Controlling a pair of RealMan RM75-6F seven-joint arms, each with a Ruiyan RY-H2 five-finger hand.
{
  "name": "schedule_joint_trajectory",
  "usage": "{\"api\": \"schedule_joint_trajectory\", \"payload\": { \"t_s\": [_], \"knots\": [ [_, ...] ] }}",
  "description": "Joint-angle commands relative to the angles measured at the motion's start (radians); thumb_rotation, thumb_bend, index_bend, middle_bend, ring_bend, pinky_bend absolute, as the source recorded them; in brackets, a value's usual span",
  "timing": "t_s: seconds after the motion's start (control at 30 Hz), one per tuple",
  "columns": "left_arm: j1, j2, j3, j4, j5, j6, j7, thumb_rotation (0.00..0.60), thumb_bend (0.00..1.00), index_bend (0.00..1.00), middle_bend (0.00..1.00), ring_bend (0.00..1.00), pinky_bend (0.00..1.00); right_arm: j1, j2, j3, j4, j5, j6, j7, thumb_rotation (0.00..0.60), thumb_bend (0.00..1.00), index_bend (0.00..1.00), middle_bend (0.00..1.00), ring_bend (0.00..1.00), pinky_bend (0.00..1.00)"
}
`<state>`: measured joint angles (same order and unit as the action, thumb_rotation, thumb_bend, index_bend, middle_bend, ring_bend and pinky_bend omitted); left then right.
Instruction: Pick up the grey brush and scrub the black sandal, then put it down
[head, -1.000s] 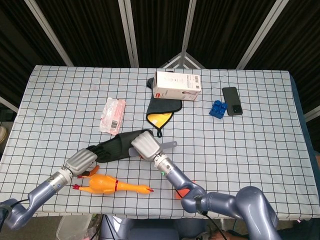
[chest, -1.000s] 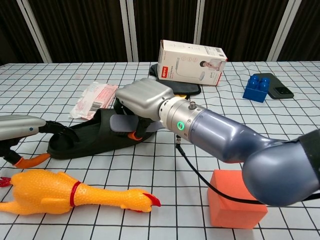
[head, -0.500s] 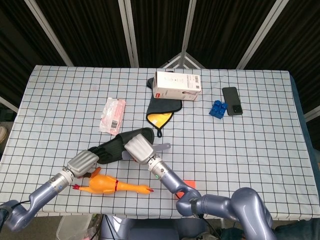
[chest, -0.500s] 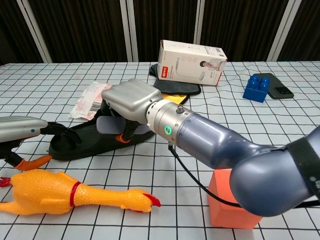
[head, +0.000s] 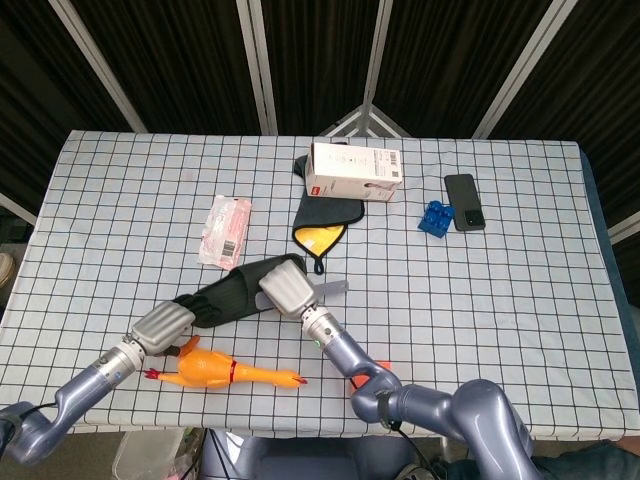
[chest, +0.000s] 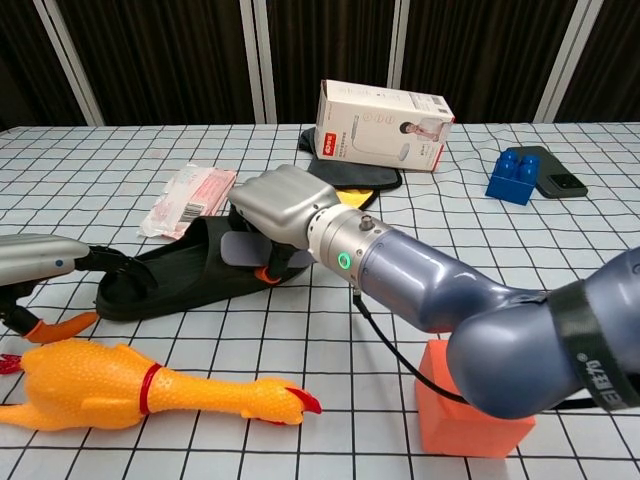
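The black sandal (head: 232, 294) (chest: 190, 272) lies slantwise on the checked tablecloth, toe toward the upper right. My right hand (head: 285, 290) (chest: 285, 205) sits over its toe end and grips the grey brush (head: 331, 289) (chest: 241, 249), whose handle sticks out to the right in the head view. The brush head rests against the sandal's upper. At the sandal's heel end, my left hand (head: 162, 325) (chest: 35, 255) holds the edge, its fingers partly hidden.
A yellow rubber chicken (head: 222, 372) (chest: 130, 390) lies in front of the sandal. An orange block (chest: 472, 398) sits near the front edge. Further back lie a pink packet (head: 226, 229), a grey-yellow cloth (head: 325, 220), a white box (head: 354, 171), blue bricks (head: 434, 217) and a phone (head: 464, 202).
My right hand slid the brush left along the sandal half a second ago, then back right toward the toe. The left hand and sandal barely moved.
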<state>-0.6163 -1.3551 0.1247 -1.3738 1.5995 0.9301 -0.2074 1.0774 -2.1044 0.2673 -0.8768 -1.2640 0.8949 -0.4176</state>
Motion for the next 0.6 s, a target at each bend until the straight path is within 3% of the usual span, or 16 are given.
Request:
{"api": "schedule_joint_trajectory", "payload": {
  "t_s": [0.03, 0.37, 0.6],
  "knots": [
    [0.003, 0.001, 0.0, 0.006, -0.005, 0.0, -0.007, 0.6, 0.73, 0.18, 0.21, 0.11, 0.15, -0.008, 0.003, -0.008, 0.011, 0.0, -0.005, -0.006, 0.6, 0.83, 0.87, 0.76, 0.61, 0.77],
    [0.008, 0.002, 0.0, 0.016, -0.015, -0.007, -0.009, 0.6, 0.73, 0.18, 0.21, 0.11, 0.15, -0.022, 0.021, -0.013, 0.013, -0.004, -0.007, -0.02, 0.6, 0.83, 0.87, 0.76, 0.61, 0.77],
    [0.006, 0.006, -0.005, -0.001, -0.012, -0.001, 0.005, 0.6, 0.73, 0.18, 0.21, 0.11, 0.15, -0.023, 0.036, 0.007, -0.049, 0.005, 0.0, -0.03, 0.6, 0.83, 0.87, 0.76, 0.61, 0.77]
  ]
}}
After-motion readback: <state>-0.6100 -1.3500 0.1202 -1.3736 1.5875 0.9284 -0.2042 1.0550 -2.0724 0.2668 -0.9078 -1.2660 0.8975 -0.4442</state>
